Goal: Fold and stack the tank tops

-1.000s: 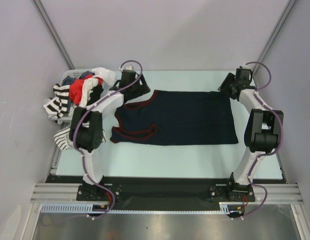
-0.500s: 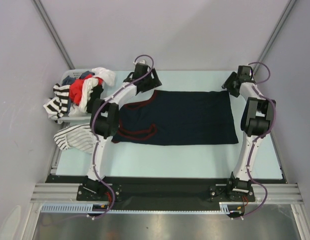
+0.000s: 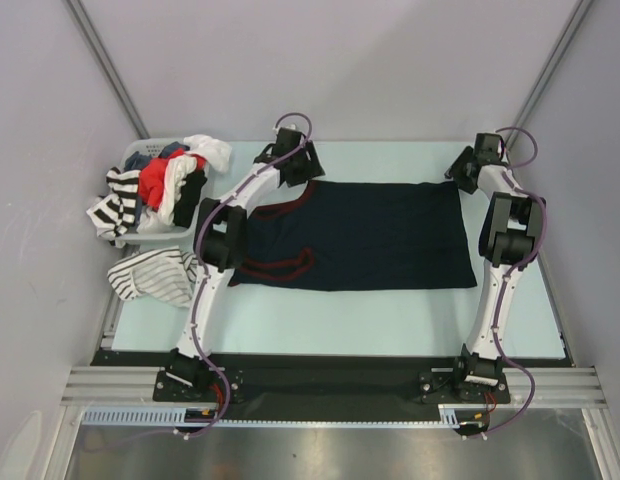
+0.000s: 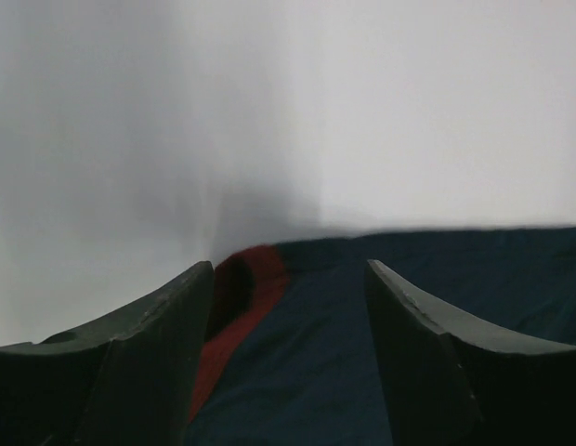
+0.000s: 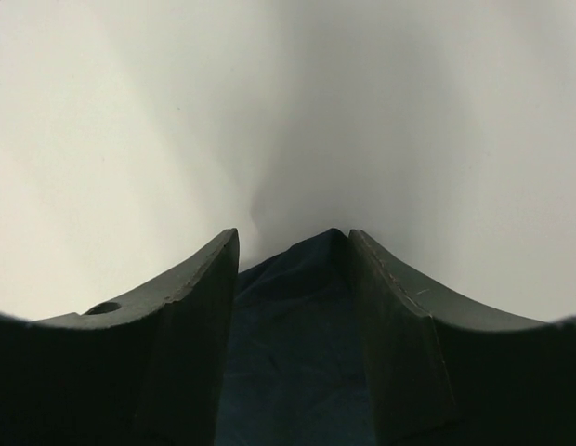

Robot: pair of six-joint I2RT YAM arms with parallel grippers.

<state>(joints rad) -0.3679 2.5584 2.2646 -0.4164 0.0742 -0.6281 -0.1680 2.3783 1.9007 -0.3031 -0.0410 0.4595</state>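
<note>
Jaws on both arms stand apart, and neither pair is clamped on anything. The left jaws sit at the far left corner of the navy tank top (image 3: 370, 235). There the maroon trim (image 4: 242, 311) of the far shoulder strap runs into the gap between the fingers (image 4: 139, 372), but the cloth is not pinched. The right jaws sit at the far right corner, with the hem corner (image 5: 293, 316) of the same garment pointing into their gap.

Location of task items: the navy tank top lies spread flat on the worktop (image 3: 390, 320), straps to the left and hem to the right, not yet folded. The striped white tank top (image 3: 155, 277) lies crumpled at the left edge of the worktop, just beside the basket (image 3: 140, 150) of mixed laundry and apart from the navy one.

Assessment: the step in hand appears to be taking the far edge at both corners for a first fold toward the near edge.

Recommended practice:
- Go low enough that each pair takes both layers of cloth, well inside the corner rather than at its tip.
- Close both pairs together.
- Lift evenly and keep the edge taut between the arms.
- Carry it level and lay it square on the near edge. An uneven lift is likely to skew the fold.
</note>
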